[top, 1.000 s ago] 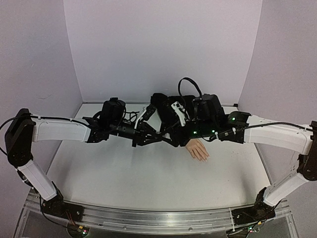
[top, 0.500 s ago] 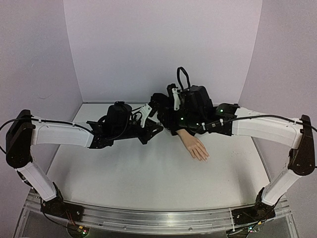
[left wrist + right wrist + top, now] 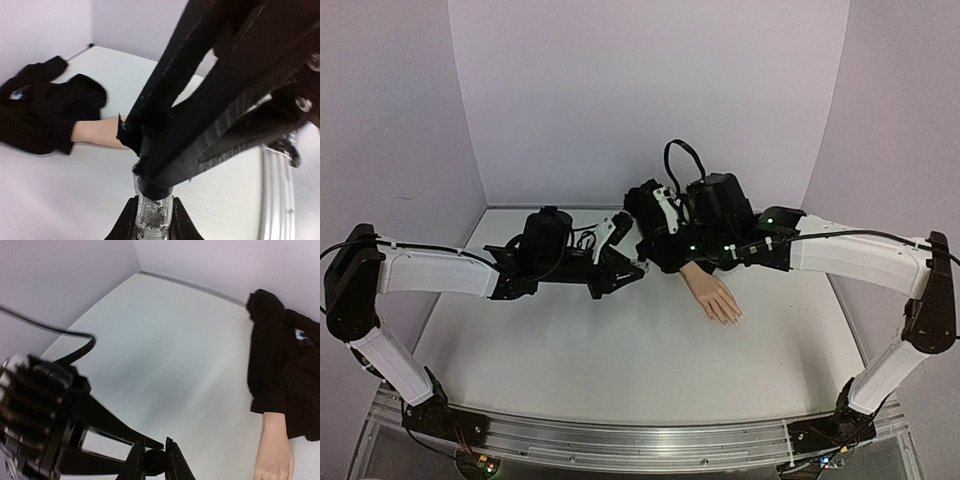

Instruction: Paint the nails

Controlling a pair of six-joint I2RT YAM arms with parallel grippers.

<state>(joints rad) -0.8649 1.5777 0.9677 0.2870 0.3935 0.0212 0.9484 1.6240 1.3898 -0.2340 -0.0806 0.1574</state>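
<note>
Over the table [image 3: 570, 350], left hand [image 3: 152, 226] clamps bottle [image 3: 151, 216], right hand [image 3: 152, 461] cap [image 3: 155, 463].

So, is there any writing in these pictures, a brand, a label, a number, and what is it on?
No text can be read in any view.
black sleeve: it carries a small pale patch, perhaps a tag; too blurred to read.
clear bottle and its dark cap: no label shows.
</note>
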